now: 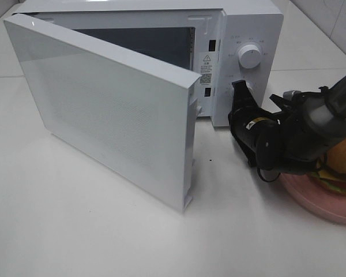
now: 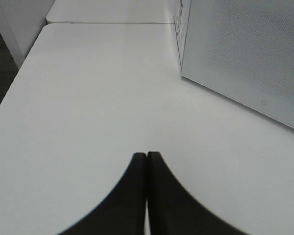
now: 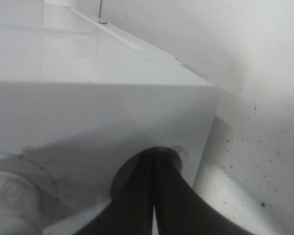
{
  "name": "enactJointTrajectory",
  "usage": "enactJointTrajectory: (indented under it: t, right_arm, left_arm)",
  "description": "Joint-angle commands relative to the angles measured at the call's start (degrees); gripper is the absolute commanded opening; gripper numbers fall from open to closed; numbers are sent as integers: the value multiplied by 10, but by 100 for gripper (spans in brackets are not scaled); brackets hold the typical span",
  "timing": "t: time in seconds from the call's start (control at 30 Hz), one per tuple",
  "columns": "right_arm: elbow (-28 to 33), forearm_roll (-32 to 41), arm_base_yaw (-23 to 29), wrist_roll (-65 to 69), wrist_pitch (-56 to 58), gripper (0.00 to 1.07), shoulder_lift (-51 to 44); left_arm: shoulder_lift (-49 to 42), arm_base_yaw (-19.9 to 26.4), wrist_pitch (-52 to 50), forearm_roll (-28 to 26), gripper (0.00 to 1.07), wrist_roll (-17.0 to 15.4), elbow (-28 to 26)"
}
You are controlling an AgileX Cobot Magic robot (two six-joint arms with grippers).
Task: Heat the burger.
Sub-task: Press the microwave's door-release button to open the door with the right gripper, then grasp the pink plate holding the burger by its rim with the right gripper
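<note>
The open door (image 1: 104, 109) slants across left and centre, barring a straight reach from the lower left into the cavity (image 1: 144, 43) at top centre. Bare table (image 1: 75, 231) along the bottom leaves room. At right, the right gripper (image 1: 240, 86) and arm (image 1: 300, 133) stand before the panel (image 1: 265, 86), seemingly half-hiding the burger (image 1: 341, 158).

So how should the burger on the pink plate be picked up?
Probably grip the golden-brown domed burger across its bun sides, coming from above: it sits upright on the pink plate, layers stacked, so a side-to-side pinch keeps them together.
</note>
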Motion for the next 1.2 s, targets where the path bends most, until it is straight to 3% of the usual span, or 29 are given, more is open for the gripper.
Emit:
enactJointTrajectory:
  t: [0.03, 0.77, 0.87, 0.93, 0.97, 1.2]
  right_arm:
    - [-22, -57, -16, -6, -37, 0, -21]
    - [139, -135, -16, -179, 29, 7, -179]
    - [151, -168, -16, -213, 29, 8, -194]
    - [153, -210, -16, -241, 30, 8, -200]
    - [153, -263, -16, -278, 29, 9, -205]
    - [153, -382, -16, -391, 30, 11, -211]
  left_arm:
    - [-13, 2, -9, -2, 0, 0, 2]
    - [-13, 2, -9, -2, 0, 0, 2]
    - [-13, 2, -9, -2, 0, 0, 2]
    - [-13, 2, -9, -2, 0, 0, 2]
    - [-13, 2, -9, -2, 0, 0, 2]
    - [-13, 2, -9, -2, 0, 0, 2]
